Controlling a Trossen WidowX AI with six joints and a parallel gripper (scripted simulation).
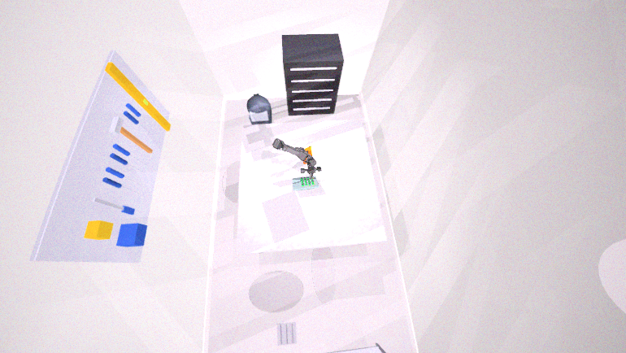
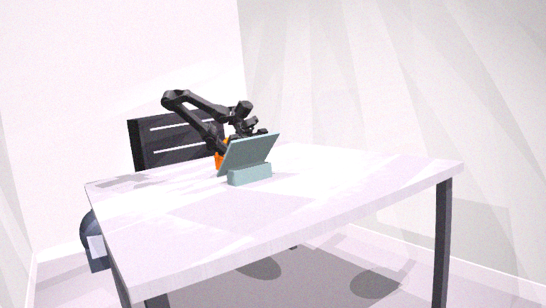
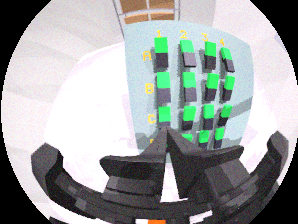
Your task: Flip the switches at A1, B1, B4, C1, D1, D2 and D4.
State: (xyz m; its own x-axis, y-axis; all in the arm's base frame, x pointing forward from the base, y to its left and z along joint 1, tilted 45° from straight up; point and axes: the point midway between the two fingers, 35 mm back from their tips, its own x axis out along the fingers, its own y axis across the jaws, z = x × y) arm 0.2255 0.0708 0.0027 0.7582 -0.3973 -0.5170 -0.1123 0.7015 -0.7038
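The teal panel (image 1: pixel 297 186) (image 2: pixel 250 150) (image 3: pixel 135 70) stands tilted on the table, with rows of green-and-black switches. In the wrist view, A1 (image 3: pixel 161 52), B1 (image 3: pixel 163 87), B4 (image 3: pixel 228 88) and D4 (image 3: pixel 219 137) show green upper halves and dark lower halves. C1 (image 3: pixel 164 114) shows its green half; the fingertips cover part of its dark lower half. D1 is hidden behind the fingers; D2 (image 3: pixel 187 137) shows only a green edge. My gripper (image 1: pixel 311 176) (image 3: pixel 165 129) is shut and empty, its tips at or just over C1's lower end; contact is unclear. Exact switch tilts are hard to tell.
The panel's foot block (image 2: pixel 249 174) rests on the white table (image 2: pixel 344 183). An orange object (image 1: pixel 308 151) (image 2: pixel 218 161) is beside the arm's base. A black drawer cabinet (image 1: pixel 311 74) (image 2: pixel 171 141) stands beyond the table.
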